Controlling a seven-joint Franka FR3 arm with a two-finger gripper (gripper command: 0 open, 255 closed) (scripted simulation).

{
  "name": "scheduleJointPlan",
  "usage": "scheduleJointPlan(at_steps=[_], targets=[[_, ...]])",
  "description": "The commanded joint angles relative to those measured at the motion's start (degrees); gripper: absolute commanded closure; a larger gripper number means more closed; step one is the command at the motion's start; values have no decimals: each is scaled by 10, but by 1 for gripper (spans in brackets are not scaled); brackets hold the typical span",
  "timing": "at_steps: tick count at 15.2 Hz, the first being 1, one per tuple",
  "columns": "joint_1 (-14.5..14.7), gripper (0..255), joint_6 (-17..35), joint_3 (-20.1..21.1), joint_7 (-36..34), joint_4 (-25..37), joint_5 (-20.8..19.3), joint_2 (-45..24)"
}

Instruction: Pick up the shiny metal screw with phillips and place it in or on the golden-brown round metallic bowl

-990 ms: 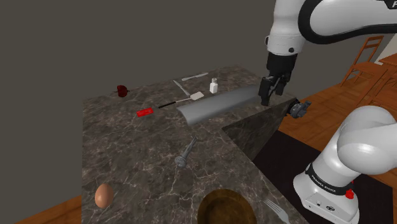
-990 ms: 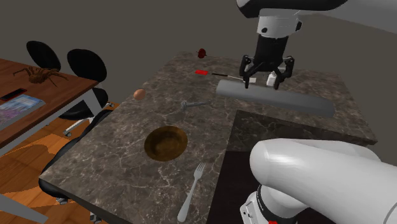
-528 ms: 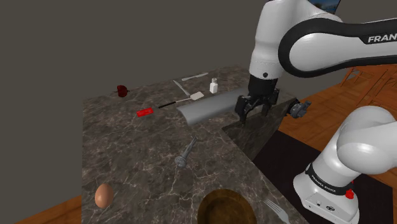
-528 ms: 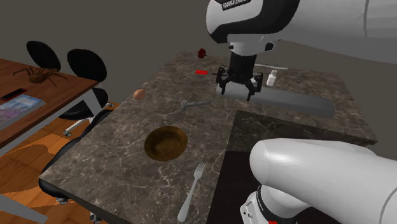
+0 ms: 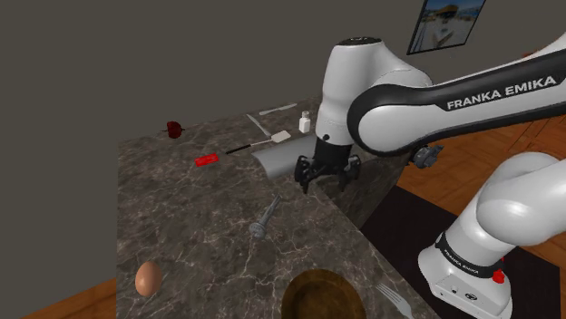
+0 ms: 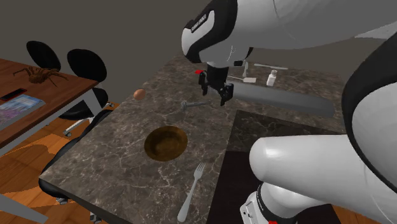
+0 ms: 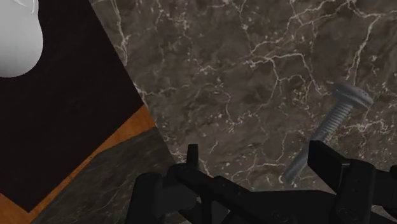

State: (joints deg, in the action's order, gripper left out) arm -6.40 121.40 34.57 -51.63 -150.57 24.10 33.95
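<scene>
Hovering over the dark veined table (image 5: 181,208) with the pincer (image 5: 325,177) spread wide and empty, pointed down at the stone, presumably to leave room for straddling the target. Spotting the grey screw (image 5: 265,219) flat on its side on the table, just outside one finger (image 7: 326,164) rather than between the pair, and well apart from the brown bowl (image 5: 299,283) low in the shoulder view. Reading as the approach: needing a sideways shift over the shank and a drop before any squeeze, minding a round shank apt to roll.
</scene>
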Motion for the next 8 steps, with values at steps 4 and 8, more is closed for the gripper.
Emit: scheduleJointPlan(at_steps=[4, 8], targets=[[-65, 0, 115, 101, -156, 36, -8, -110], [-154, 0, 198, 197, -316, 83, -92, -220]])
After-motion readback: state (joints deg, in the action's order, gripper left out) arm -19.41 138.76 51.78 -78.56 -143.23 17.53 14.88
